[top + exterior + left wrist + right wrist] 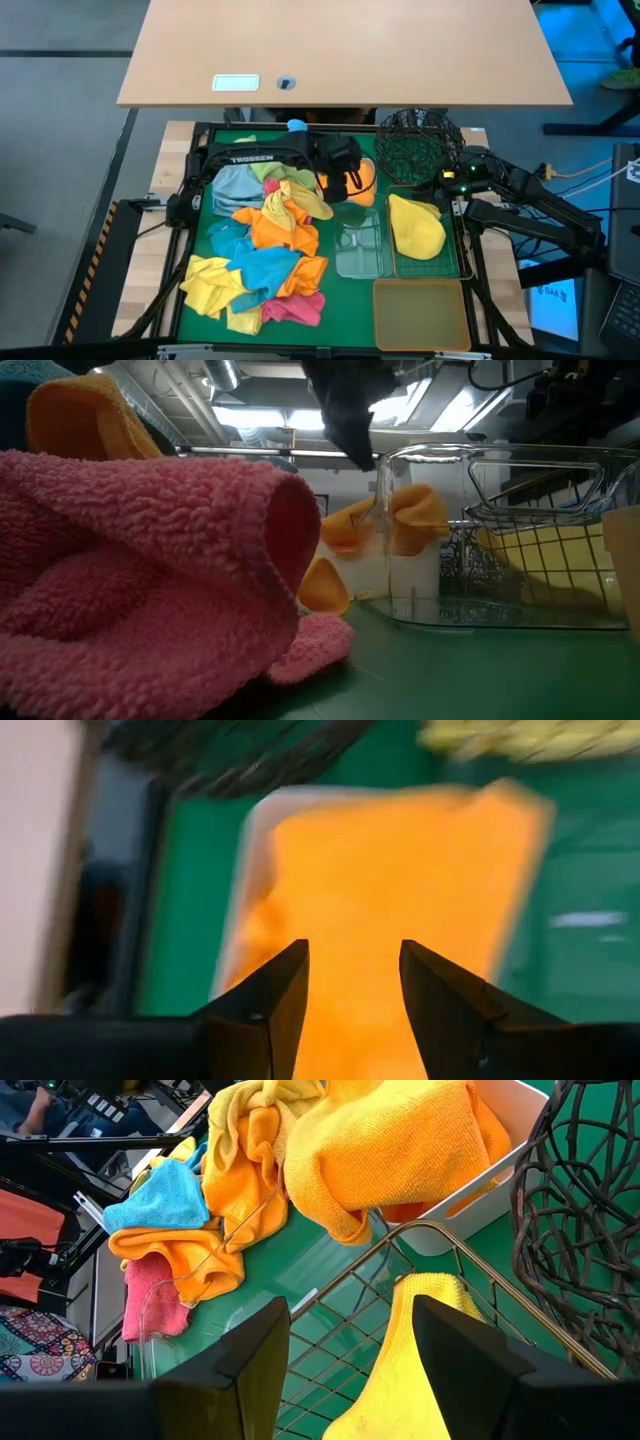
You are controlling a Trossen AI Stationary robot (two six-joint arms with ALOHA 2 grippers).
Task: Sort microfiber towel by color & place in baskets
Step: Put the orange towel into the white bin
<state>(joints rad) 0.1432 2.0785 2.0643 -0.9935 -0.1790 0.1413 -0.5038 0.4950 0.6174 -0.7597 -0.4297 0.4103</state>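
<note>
My left gripper (pixel 345 185) (pixel 355 955) hovers open above an orange towel (pixel 400 870) (pixel 368 180). That towel lies heaped in the white tub (pixel 510 1115), with one flap hanging over the tub's rim. My right gripper (pixel 350 1310) (pixel 455 190) waits open at the right, above the rectangular wire basket (pixel 420 1230). A yellow towel (pixel 415 228) lies in that basket. A loose pile of orange, yellow, teal, pink and grey-blue towels (pixel 265 250) covers the left half of the green mat.
The black round wire basket (pixel 415 145) stands at the far right. The clear tub (pixel 360 245) sits beside the wire basket, and the amber tub (pixel 420 310) is near the front edge. A blue-capped bottle (pixel 296 126) stands at the mat's far edge.
</note>
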